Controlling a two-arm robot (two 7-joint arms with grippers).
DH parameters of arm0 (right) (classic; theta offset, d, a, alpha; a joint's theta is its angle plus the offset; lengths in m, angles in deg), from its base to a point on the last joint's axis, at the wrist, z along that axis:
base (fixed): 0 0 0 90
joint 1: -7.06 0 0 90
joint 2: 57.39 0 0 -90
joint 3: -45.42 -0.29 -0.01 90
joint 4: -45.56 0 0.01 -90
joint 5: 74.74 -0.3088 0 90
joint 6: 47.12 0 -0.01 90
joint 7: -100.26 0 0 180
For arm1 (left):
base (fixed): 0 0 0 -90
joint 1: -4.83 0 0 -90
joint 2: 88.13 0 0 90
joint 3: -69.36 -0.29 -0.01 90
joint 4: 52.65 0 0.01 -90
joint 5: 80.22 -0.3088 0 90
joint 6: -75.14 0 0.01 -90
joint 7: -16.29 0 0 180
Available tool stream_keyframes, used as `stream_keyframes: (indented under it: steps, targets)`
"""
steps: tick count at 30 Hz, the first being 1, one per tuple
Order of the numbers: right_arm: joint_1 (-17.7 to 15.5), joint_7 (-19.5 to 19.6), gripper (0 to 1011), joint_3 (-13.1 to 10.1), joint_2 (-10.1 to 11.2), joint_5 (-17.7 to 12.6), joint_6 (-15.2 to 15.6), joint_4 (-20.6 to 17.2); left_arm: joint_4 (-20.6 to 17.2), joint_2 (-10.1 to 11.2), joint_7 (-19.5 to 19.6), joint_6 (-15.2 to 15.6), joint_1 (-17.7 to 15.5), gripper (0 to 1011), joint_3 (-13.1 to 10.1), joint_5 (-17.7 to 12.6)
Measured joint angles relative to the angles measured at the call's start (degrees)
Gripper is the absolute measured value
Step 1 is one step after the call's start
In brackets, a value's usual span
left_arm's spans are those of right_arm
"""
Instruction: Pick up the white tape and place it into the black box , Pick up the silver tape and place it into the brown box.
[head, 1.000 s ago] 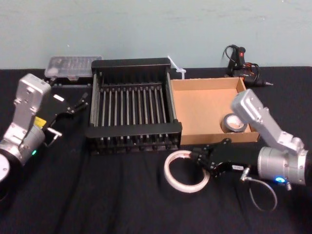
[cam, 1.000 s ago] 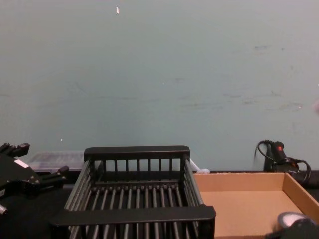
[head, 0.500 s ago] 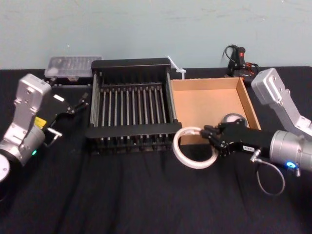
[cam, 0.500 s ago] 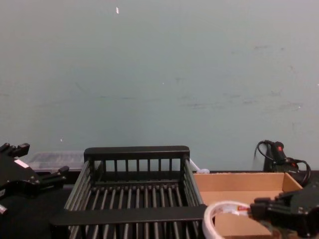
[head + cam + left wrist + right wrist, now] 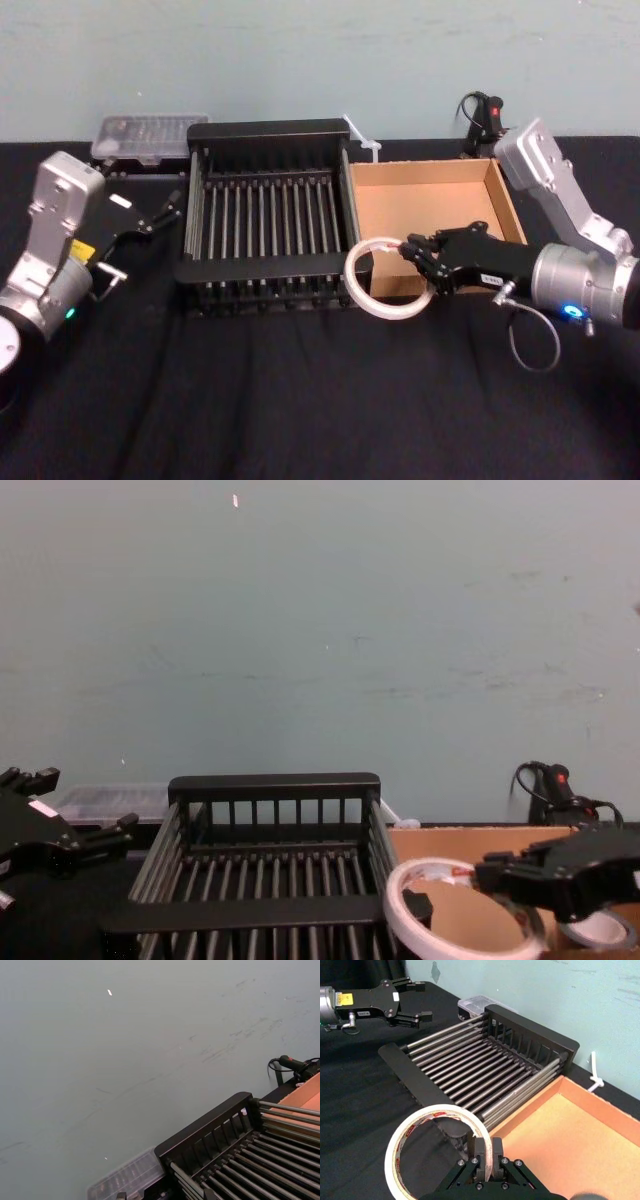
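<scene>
Raised a little further since a second ago, the white tape (image 5: 388,313) now hangs in the air at the near right corner of the black box (image 5: 270,131), carried up and forward by the right gripper (image 5: 412,252). Its jaws are clamped on the ring's right-hand band, so the ring juts leftward from them, tilted, with its open centre facing roughly back toward the robot. In the right wrist view the band (image 5: 437,1109) sits over the crate's near corner, beside the brown box (image 5: 420,215). The crate's slatted floor lies left and a little farther out from the ring, so I judge the coming move turns on clearing that near rim before release. The left gripper (image 5: 165,205) is parked left of the crate, jaws apart, and the right arm is plainly nearer. The silver tape (image 5: 598,932) is mostly covered by the right arm, with just a pale-cored curve cut off at the chest view's lower edge, which I take to be it
</scene>
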State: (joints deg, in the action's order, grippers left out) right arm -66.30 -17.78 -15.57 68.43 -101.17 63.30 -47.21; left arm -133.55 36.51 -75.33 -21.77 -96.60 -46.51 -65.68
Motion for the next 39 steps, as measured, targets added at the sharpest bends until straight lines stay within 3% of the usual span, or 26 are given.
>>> stream_keyframes:
  steps: [20,39]
  targets:
    - [9.71,-1.67,92,4.04,-6.83,3.45,0.77,9.22,0.00,0.00,0.00,0.00,0.00,1001,0.00,0.00]
    - [15.89,-2.71,92,6.17,-12.62,6.52,-0.94,17.38,0.00,0.00,0.00,0.00,0.00,1001,0.00,0.00]
